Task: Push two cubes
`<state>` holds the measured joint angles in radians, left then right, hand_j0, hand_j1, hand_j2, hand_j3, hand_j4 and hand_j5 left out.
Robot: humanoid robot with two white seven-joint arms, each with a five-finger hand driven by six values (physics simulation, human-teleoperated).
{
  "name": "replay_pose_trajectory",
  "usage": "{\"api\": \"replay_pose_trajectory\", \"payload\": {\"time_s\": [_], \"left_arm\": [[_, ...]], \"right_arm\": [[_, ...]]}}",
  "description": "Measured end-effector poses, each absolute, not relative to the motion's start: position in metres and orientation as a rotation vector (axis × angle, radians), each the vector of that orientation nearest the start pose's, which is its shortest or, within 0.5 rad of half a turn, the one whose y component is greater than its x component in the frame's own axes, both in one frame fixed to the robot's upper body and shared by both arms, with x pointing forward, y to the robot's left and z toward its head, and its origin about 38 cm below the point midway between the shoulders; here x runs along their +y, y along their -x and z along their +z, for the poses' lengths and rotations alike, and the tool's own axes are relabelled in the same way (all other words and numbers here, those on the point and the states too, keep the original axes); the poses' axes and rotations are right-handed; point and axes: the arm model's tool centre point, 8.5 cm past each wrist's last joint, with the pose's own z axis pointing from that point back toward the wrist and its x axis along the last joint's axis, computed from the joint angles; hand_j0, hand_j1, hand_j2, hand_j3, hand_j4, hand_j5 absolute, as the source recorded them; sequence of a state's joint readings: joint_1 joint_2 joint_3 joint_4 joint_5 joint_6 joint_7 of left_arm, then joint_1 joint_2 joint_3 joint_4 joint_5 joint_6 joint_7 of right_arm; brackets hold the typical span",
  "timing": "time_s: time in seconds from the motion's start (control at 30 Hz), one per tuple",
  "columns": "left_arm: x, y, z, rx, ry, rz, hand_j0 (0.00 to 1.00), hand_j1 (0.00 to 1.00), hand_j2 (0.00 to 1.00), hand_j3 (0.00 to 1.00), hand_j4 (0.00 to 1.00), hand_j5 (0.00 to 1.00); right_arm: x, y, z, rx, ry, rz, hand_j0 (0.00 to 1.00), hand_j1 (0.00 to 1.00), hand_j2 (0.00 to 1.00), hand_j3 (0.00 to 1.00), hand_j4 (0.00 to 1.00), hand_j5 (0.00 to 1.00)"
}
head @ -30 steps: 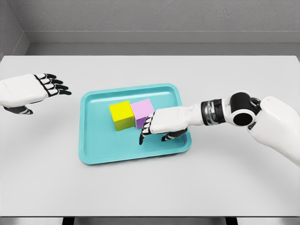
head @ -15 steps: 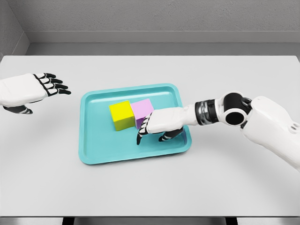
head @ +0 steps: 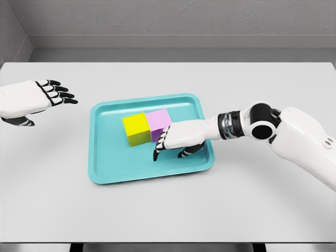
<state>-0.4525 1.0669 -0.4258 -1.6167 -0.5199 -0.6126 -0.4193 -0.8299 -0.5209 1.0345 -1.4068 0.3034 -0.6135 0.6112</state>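
No text, label, brand, number or sign can be read on anything here; every surface in view is plain and unmarked.

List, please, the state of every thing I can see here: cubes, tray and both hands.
Yellow cube: upright in the tray, touching the pink one.
Pink cube: upright, right hand against its right side.
Turquoise plastic tray: flat on the white table.
Right hand: fingers relaxed, holding nothing.
Left hand: open, hovers at far left.
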Motion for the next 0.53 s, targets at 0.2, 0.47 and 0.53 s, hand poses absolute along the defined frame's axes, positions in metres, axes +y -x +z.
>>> {"api": "replay_pose_trajectory", "payload": {"time_s": [0.2, 0.47, 0.53], "left_arm": [[0.372, -0.39, 0.253, -1.278, -0.687, -2.196, 1.0, 1.0, 1.0, 1.0, 1.0, 1.0], [0.375, -0.389, 0.256, -1.27, -0.694, -2.196, 1.0, 1.0, 1.0, 1.0, 1.0, 1.0], [0.376, -0.389, 0.256, -1.27, -0.694, -2.195, 1.0, 1.0, 1.0, 1.0, 1.0, 1.0]], "right_arm": [[-0.178, -0.387, 0.218, 1.834, 0.028, -2.881, 0.76, 0.76, 0.76, 0.76, 0.76, 0.76], [-0.282, -0.376, 0.28, 2.071, -0.236, -2.903, 1.0, 1.0, 1.0, 1.0, 1.0, 1.0], [-0.291, -0.376, 0.279, 2.085, -0.251, -2.92, 1.0, 1.0, 1.0, 1.0, 1.0, 1.0]]}}
